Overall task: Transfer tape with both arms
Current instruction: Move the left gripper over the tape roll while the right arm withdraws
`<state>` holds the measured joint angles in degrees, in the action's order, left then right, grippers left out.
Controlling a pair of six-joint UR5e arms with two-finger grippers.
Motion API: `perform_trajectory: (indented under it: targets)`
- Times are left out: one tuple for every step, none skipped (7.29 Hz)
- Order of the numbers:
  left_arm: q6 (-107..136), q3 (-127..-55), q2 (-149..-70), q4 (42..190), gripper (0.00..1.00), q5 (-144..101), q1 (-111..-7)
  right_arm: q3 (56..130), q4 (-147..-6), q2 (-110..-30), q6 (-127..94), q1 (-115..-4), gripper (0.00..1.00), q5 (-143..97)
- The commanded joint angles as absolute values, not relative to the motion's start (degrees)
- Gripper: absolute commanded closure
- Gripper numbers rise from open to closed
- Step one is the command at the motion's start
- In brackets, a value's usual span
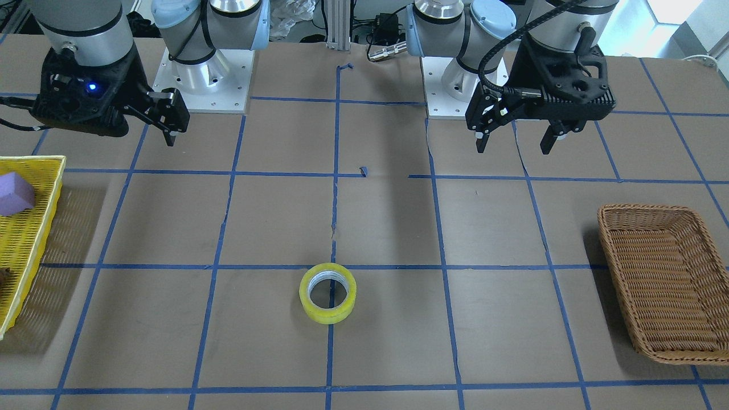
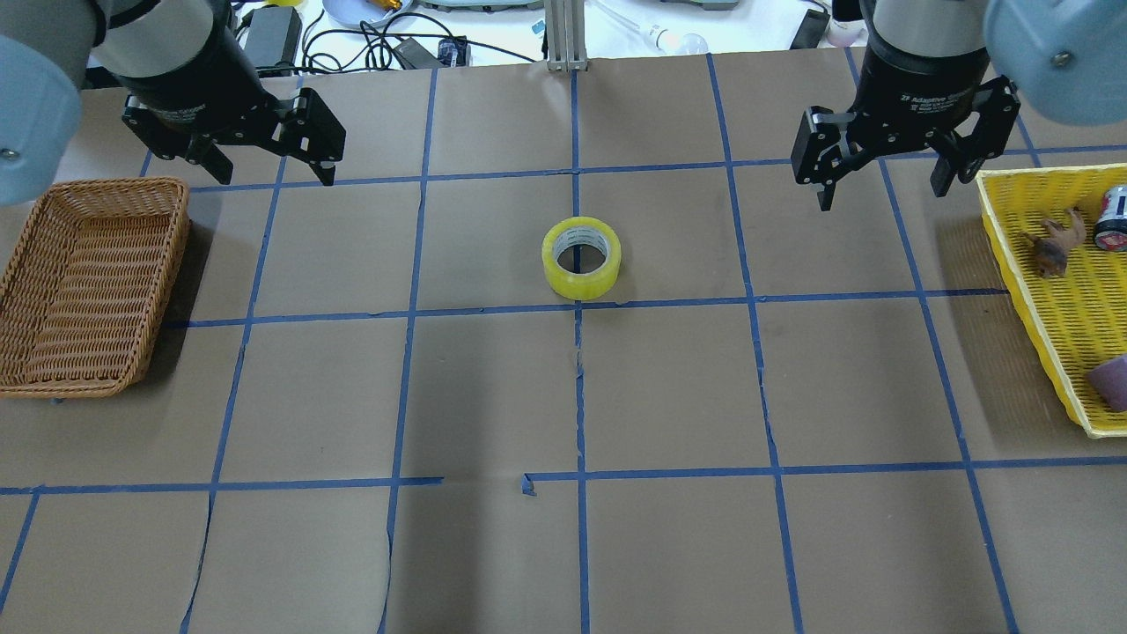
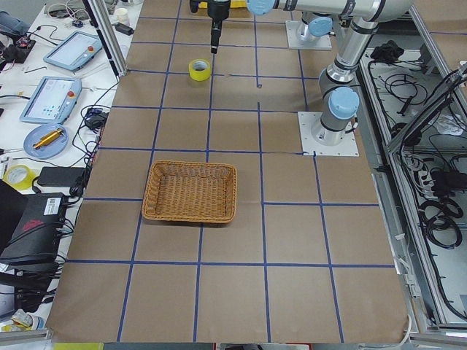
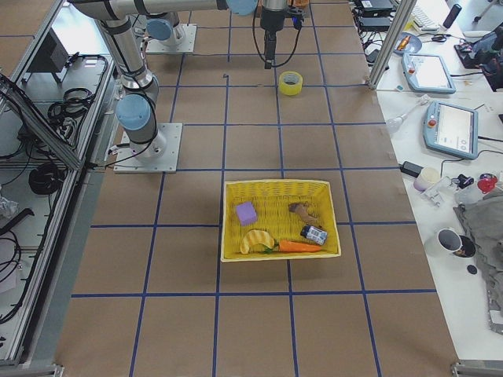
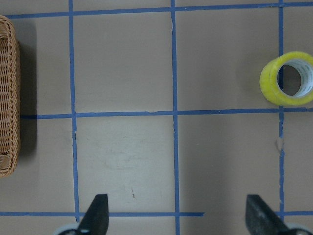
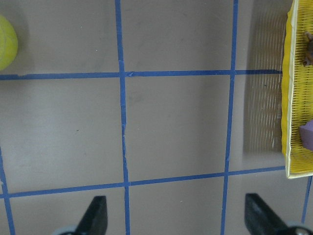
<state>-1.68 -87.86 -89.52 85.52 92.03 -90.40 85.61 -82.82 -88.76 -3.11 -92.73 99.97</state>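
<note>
- Yellow tape point(image 2: 581, 258) is lying flat on the brown table point(image 2: 669, 387) with its hole facing up. It is sitting near the middle, right on a blue line.
- The left fingers point(image 2: 321, 150) are hanging in the air, spread wide apart and holding nothing.
- The right fingers point(image 2: 819, 172) are hanging wide apart too — nothing is sitting between them.
- Both are hovering well apart from the tape, one on each side of it.
- A brown woven basket point(image 2: 88, 291) is sitting on the table near the left fingers.
- A yellow basket point(image 2: 1048, 291) is sitting near the right fingers — a purple block point(image 2: 1111, 383) and some small things are lying in it.
</note>
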Motion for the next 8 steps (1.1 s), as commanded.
perform_trajectory:
  targets:
    - [-1.1,-88.1,-92.6,84.0,0.0,89.7,-90.5,85.9,-82.6,-88.4,-2.2,-94.0,0.01,98.9]
    - [3.3,-88.6,-96.4,81.2,0.0,89.5,-91.7,85.9,-83.2,-88.3,-0.1,-93.3,0.0,91.0]
    - [8.4,-88.7,-100.5,74.9,0.0,89.3,-95.5,85.9,-83.3,-88.3,2.8,-93.0,0.0,90.0]
    - [12.5,-88.7,-105.7,69.5,0.0,89.3,-98.8,85.9,-83.6,-88.4,4.6,-92.6,0.0,90.0]
    - [17.4,-88.6,-111.0,64.8,0.0,89.3,-102.3,86.0,-83.6,-88.4,4.0,-92.2,0.01,90.0]
    - [20.7,-88.3,-115.3,60.1,0.0,89.2,-104.7,86.0,-83.8,-88.4,3.7,-91.2,0.01,89.7]
    - [21.4,-88.0,-119.1,55.9,0.0,89.2,-105.4,86.0,-83.5,-88.6,3.6,-90.5,0.01,89.7]
    - [21.3,-88.0,-122.1,53.2,0.0,88.9,-106.3,86.0,-83.1,-88.7,3.1,-90.5,0.01,89.7]
